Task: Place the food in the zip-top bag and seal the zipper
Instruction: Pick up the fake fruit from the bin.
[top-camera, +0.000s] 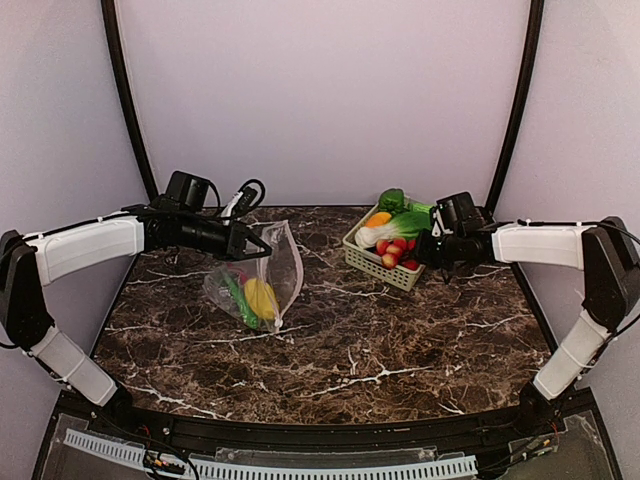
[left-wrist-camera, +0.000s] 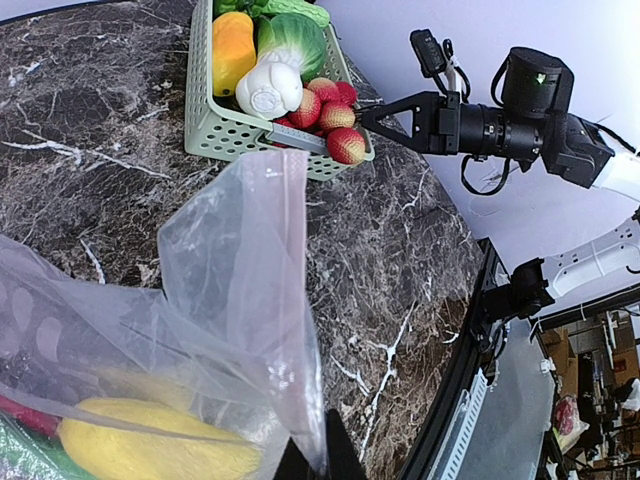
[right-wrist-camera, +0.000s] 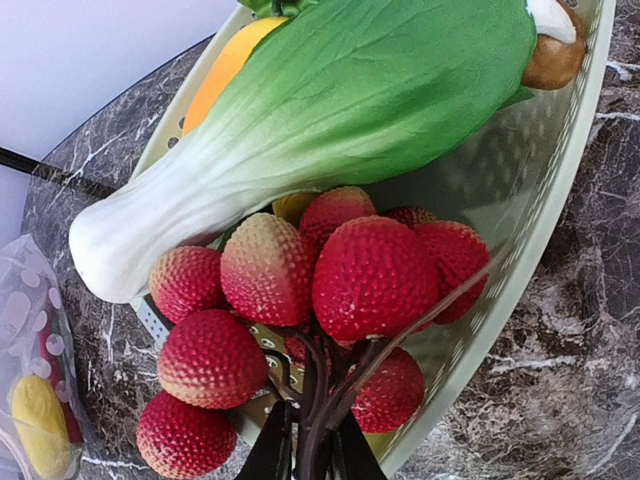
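Top external view: a dark brown, white-veined marble counter (top-camera: 380, 340) carries everything. Left of centre, a clear floppy plastic bag (top-camera: 285, 262) printed with pale dots slumps on it. The left pincer (top-camera: 262, 245) is clamped on the bag's film and holds one edge up. At the back right stands a pale green lattice basket (top-camera: 375, 265). It holds a white-green toy bok choy (right-wrist-camera: 330, 110) and a red bumpy toy fruit cluster (right-wrist-camera: 370, 275). The right pincer (right-wrist-camera: 305, 450) is closed on the cluster's dark stem. A yellow toy mango lies inside the bag.
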